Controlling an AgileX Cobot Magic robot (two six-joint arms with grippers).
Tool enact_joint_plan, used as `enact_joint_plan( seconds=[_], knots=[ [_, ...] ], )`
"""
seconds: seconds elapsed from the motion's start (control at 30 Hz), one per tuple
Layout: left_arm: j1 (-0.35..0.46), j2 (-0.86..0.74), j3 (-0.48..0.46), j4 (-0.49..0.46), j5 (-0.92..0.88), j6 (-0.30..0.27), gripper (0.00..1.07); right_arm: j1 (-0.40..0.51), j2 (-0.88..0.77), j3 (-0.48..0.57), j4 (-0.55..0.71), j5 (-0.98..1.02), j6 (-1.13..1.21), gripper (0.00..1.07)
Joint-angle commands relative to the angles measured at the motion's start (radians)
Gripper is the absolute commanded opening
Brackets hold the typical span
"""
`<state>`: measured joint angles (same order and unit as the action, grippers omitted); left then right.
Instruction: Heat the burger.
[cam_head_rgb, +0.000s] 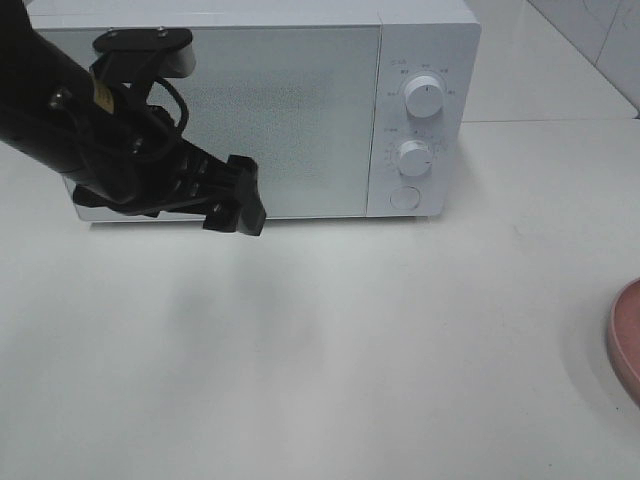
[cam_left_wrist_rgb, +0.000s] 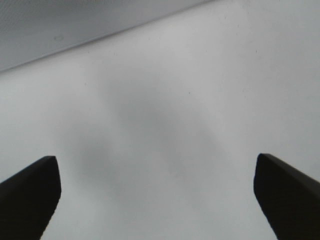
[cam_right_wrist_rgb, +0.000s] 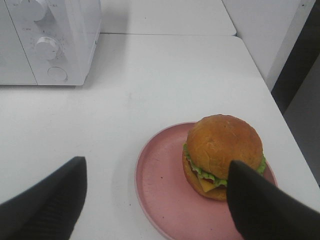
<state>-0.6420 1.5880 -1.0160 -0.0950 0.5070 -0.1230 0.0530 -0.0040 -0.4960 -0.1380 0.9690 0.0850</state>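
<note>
The burger, a golden-brown bun with lettuce and cheese showing, sits on a pink plate in the right wrist view. In the high view only the plate's edge shows at the far right; the burger is out of that view. My right gripper is open, its left finger left of the plate and its right finger over the plate, just short of the burger. The white microwave stands at the back with its door shut. My left gripper hovers in front of the door's lower edge, open and empty.
The microwave's control panel with two knobs and a round button is on its right side. The white table ends close to the right of the plate.
</note>
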Motion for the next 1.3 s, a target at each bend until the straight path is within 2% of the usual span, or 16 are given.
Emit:
enact_joint_plan(
  seconds=[0.03, 0.17, 0.27, 0.37, 0.43, 0.5, 0.53, 0.57, 0.63, 0.67, 0.73, 0.77, 0.83, 0.93, 1.0, 1.3],
  knots=[
    [-0.005, -0.061, -0.008, -0.005, 0.160, -0.004, 0.98, -0.004, -0.025, 0.002, -0.001, -0.007, -0.006, 0.73],
    [0.011, -0.103, -0.008, -0.006, 0.289, -0.003, 0.98, -0.004, -0.025, 0.002, -0.001, -0.007, -0.006, 0.73],
    [0.020, -0.109, -0.008, -0.006, 0.312, -0.003, 0.98, -0.004, -0.025, 0.002, -0.001, -0.007, -0.006, 0.73],
    [0.060, -0.125, -0.008, -0.005, 0.390, -0.003, 0.98, -0.004, -0.025, 0.002, -0.001, -0.007, -0.006, 0.73],
    [0.144, -0.146, -0.008, -0.002, 0.463, -0.001, 0.98, -0.004, -0.025, 0.002, -0.001, -0.007, -0.006, 0.73],
    [0.163, -0.150, -0.007, -0.002, 0.482, 0.003, 0.98, -0.004, -0.025, 0.002, -0.001, -0.007, -0.006, 0.73],
    [0.217, -0.163, -0.006, -0.002, 0.513, 0.019, 0.98, -0.004, -0.025, 0.002, -0.002, -0.007, -0.006, 0.73],
    [0.217, -0.163, -0.006, -0.002, 0.513, 0.019, 0.98, -0.004, -0.025, 0.002, -0.002, -0.007, -0.006, 0.73],
    [0.298, -0.186, 0.017, 0.004, 0.538, 0.040, 0.98, -0.004, -0.025, 0.002, -0.002, -0.007, -0.006, 0.73],
    [0.298, -0.186, 0.017, 0.004, 0.538, 0.040, 0.98, -0.004, -0.025, 0.002, -0.002, -0.007, -0.006, 0.73],
    [0.379, -0.215, 0.069, 0.005, 0.546, 0.054, 0.98, -0.004, -0.025, 0.002, -0.002, -0.007, -0.006, 0.73],
    [0.379, -0.215, 0.069, 0.005, 0.546, 0.054, 0.98, -0.004, -0.025, 0.002, -0.002, -0.007, -0.006, 0.73],
    [0.452, -0.252, 0.131, 0.004, 0.567, 0.058, 0.98, -0.004, -0.025, 0.002, -0.002, -0.007, -0.006, 0.73],
    [0.474, -0.268, 0.153, 0.007, 0.576, 0.060, 0.98, -0.004, -0.025, 0.002, -0.002, -0.007, -0.006, 0.73],
    [0.526, -0.340, 0.223, 0.010, 0.604, 0.061, 0.98, -0.004, -0.025, 0.002, -0.002, -0.007, -0.006, 0.73],
    [0.531, -0.547, 0.368, 0.045, 0.655, 0.061, 0.98, -0.004, -0.025, 0.002, -0.002, -0.007, -0.006, 0.73]
  ],
)
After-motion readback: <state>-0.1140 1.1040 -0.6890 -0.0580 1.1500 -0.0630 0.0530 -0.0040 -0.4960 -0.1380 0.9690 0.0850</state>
